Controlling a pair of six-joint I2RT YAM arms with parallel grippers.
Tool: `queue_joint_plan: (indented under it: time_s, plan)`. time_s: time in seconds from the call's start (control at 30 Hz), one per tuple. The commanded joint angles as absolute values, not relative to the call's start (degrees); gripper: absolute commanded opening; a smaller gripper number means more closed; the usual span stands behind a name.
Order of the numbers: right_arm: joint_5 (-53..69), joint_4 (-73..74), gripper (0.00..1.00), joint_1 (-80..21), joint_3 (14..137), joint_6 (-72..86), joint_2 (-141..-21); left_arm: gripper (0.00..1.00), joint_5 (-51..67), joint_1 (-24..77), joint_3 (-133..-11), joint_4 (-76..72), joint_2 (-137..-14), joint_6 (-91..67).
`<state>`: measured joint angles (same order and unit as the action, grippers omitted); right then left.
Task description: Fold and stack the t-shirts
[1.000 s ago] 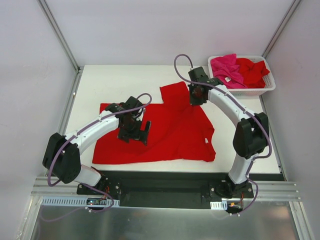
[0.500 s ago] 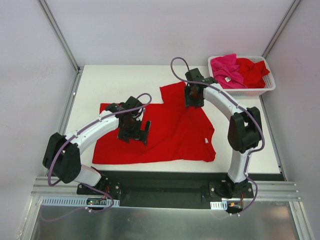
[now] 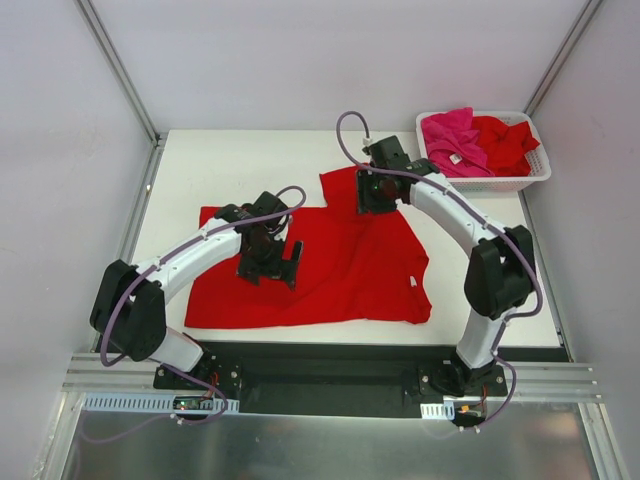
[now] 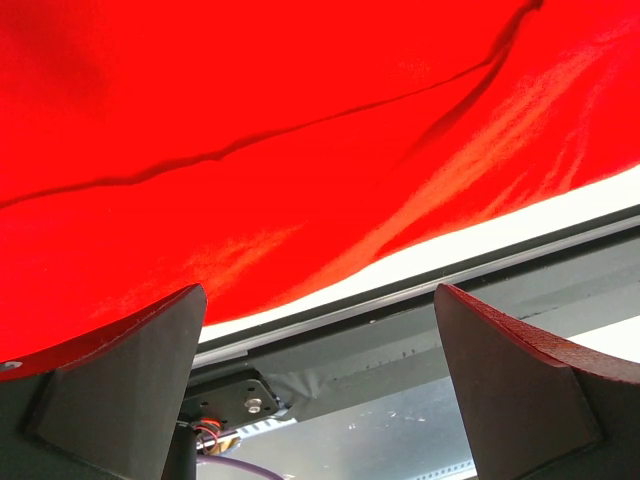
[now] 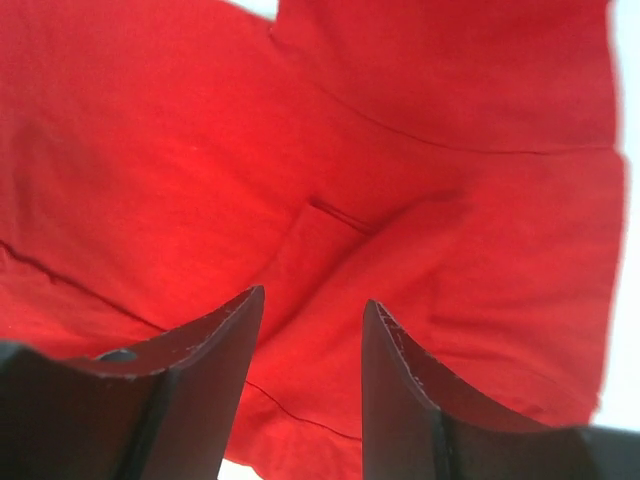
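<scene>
Looked like the right gripper (image 5: 310,300) had just popped its jaws apart, empty, and slid toward 9 o'clock over the 12 o'clock sleeve (image 3: 338,186) of the shirt (image 3: 340,265) spread mid-table, left gripper (image 4: 320,295) wide open above it, so probably lining up a fold grab.

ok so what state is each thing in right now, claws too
spread red t-shirt: flat on the table, unfolded, one sleeve towards the far edge
white basket: upright at the far right corner, holding shirts
pink t-shirt: crumpled in the basket
crumpled red t-shirt: bunched beside the pink one
left claw: wide open over the spread shirt, empty
right claw: open over the sleeve area, nothing between its fingers
</scene>
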<state>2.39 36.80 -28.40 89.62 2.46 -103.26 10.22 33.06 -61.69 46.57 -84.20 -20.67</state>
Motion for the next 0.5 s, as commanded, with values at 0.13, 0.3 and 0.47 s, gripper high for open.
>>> queue_joint_plan:
  time_s: [0.13,0.3,0.47]
  plan:
    - [3.8,38.6,0.46,-32.7,97.0,2.4,-112.4,0.99,4.8,33.5,-64.6,52.0,-78.1,-29.4]
    - [0.8,39.0,0.45,-35.0,97.1,2.5,-114.7,0.99,-4.2,32.3,-67.1,58.3,-72.0,-36.6]
    - [0.4,39.3,0.43,-36.1,96.4,2.8,-116.5,0.99,-3.8,23.0,-65.2,59.8,-65.1,-35.5]
